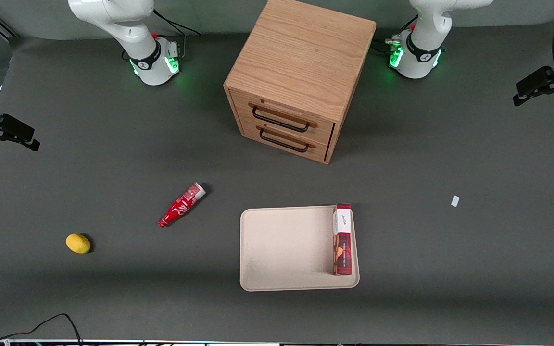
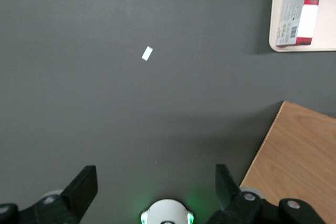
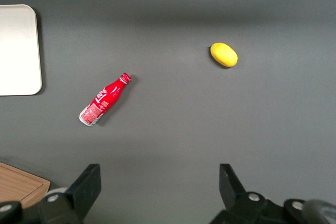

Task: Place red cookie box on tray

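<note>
The red cookie box (image 1: 343,240) lies on its long side on the cream tray (image 1: 282,250), along the tray's edge toward the working arm's end. In the left wrist view the red cookie box (image 2: 299,9) and a corner of the tray (image 2: 304,47) show well away from the fingers. My gripper (image 2: 156,190) hangs open and empty high over bare mat near its own arm's base, well apart from the box. The front view shows the gripper at its right edge.
A wooden two-drawer cabinet (image 1: 301,77) stands farther from the front camera than the tray. A red bottle (image 1: 181,205) and a yellow lemon (image 1: 78,243) lie toward the parked arm's end. A small white scrap (image 1: 455,201) lies on the mat toward the working arm's end.
</note>
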Controlling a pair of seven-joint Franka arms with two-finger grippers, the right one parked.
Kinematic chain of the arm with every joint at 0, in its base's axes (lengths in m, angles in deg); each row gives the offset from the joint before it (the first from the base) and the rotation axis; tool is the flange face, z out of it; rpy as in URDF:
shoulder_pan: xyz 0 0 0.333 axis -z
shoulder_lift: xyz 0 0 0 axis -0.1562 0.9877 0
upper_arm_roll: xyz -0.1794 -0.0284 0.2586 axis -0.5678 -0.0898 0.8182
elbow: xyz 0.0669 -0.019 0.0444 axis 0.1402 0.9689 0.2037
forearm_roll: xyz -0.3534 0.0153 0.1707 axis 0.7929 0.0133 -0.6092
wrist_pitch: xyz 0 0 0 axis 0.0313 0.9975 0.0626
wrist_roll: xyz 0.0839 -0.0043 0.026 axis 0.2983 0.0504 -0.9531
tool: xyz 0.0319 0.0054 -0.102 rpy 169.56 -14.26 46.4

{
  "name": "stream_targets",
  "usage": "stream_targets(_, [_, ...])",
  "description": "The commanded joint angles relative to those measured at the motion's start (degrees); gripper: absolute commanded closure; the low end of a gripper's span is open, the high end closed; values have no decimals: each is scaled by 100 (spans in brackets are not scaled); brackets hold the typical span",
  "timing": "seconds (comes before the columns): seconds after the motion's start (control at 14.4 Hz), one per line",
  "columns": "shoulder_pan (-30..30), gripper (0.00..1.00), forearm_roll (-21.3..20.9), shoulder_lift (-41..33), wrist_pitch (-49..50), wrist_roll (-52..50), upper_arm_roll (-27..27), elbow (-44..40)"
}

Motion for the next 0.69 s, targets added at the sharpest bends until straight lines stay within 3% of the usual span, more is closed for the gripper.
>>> stream_targets(0.0, [-216, 0, -4, -227, 93, -31, -298, 166])
stream_targets(0.62, [-190, 0, -75, 133, 373, -41, -290, -361])
